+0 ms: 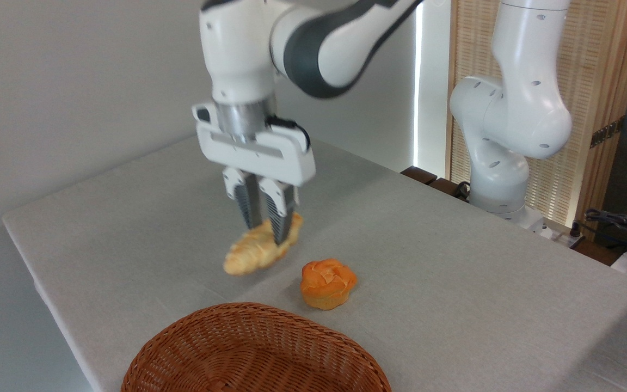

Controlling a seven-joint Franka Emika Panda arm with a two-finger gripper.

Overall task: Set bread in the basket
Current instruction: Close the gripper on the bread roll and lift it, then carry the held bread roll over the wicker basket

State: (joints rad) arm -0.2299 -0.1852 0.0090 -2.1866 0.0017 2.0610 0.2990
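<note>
With the bread (259, 247) clamped between its fingers, the gripper (263, 231) holds the loaf at the table (455, 261) surface or just above it. Pickup appears done. Remaining, by judgement: carry it past the bun (327, 283) and release it into the empty basket (183, 354).

The basket (253, 354) is cut off by the bottom edge. The bread (256, 250) is blurred and partly covered by the gripper (265, 231) fingers.

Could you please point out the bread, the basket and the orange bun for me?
bread (248, 255): fixed camera, its ridged left half.
basket (237, 321): fixed camera, its far woven rim.
orange bun (327, 282): fixed camera, its flower-shaped top.
</note>
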